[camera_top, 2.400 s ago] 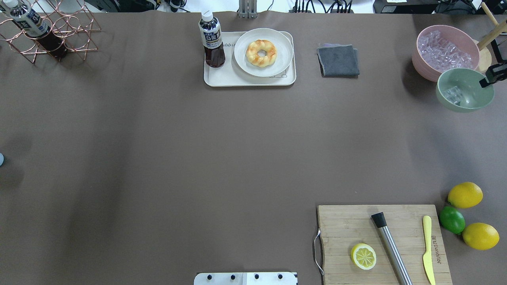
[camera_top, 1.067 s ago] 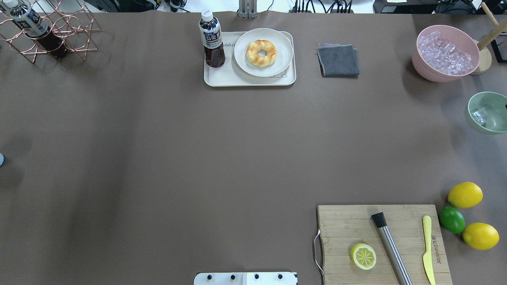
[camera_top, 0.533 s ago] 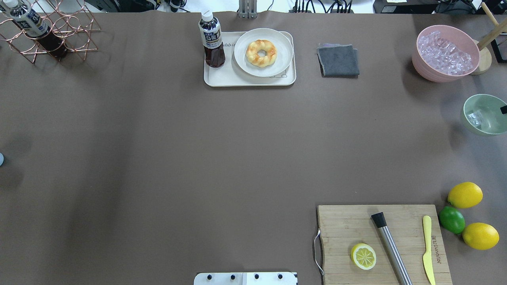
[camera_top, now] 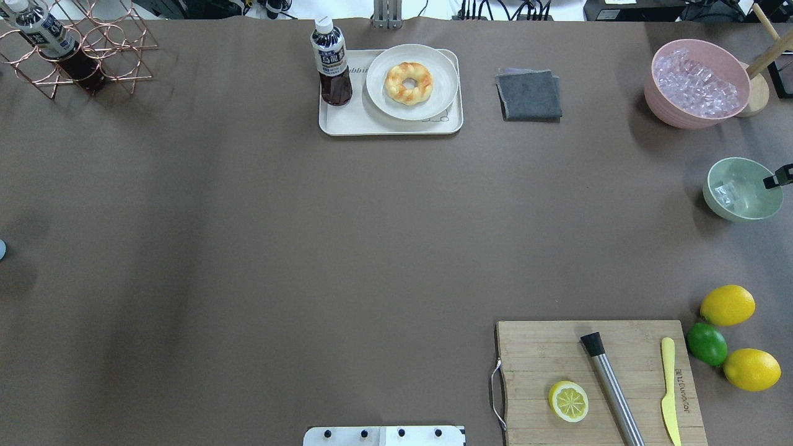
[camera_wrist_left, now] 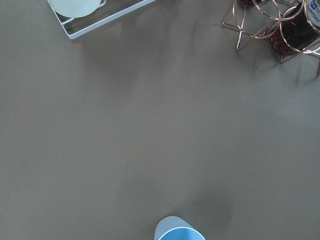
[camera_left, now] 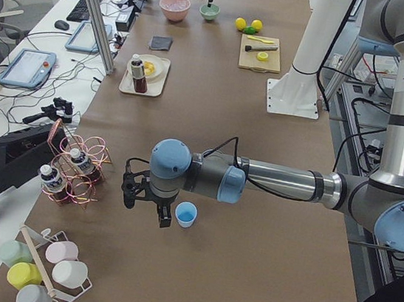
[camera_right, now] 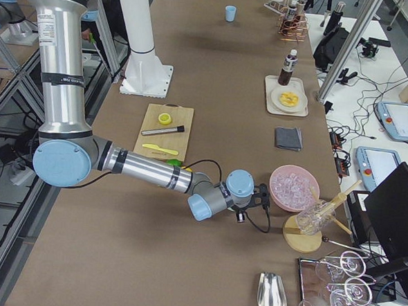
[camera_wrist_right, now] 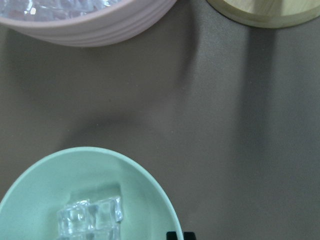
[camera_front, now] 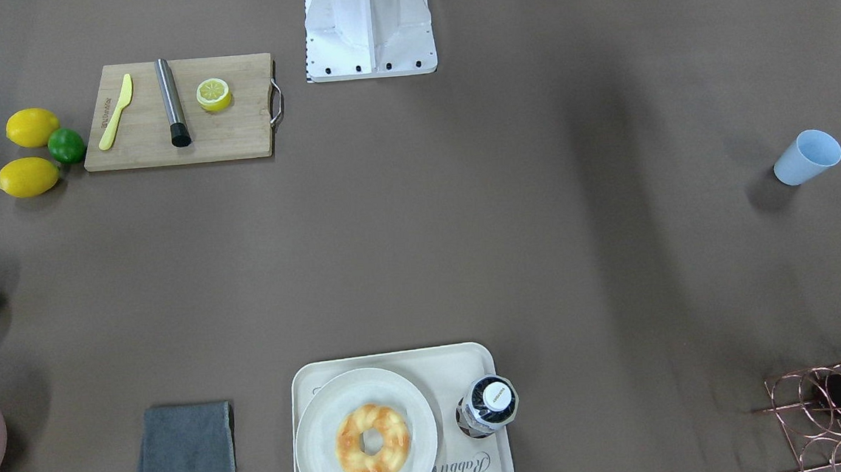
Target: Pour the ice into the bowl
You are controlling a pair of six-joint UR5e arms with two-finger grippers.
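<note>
Ice (camera_wrist_right: 90, 218), a handful of small clear glassy cubes, lies in the bottom of the round pale mint-green matte bowl (camera_top: 757, 199). That bowl sits right at the right gripper (camera_top: 776, 181): a dark fingertip (camera_wrist_right: 174, 236) shows at the rim, so the jaws look pinched on the bowl's wall on the side nearest the wrist. From that pinch the bowl spreads away toward the table's middle, upright, with the cubes lodged on the side far from the fingers. Being round, it has no long axis to line up with. Ahead of the gripper, near but apart, stands the bigger pink round tub (camera_top: 666, 110) heaped with ice. The left gripper (camera_left: 148, 207) hangs well apart at the opposite end, just beside a light blue cup (camera_left: 185, 214); its fingers are spread wide. The pour looks done, so only the right arm is placed for what follows, likely a release. Whether the bowl's base rests on the table is unclear.
</note>
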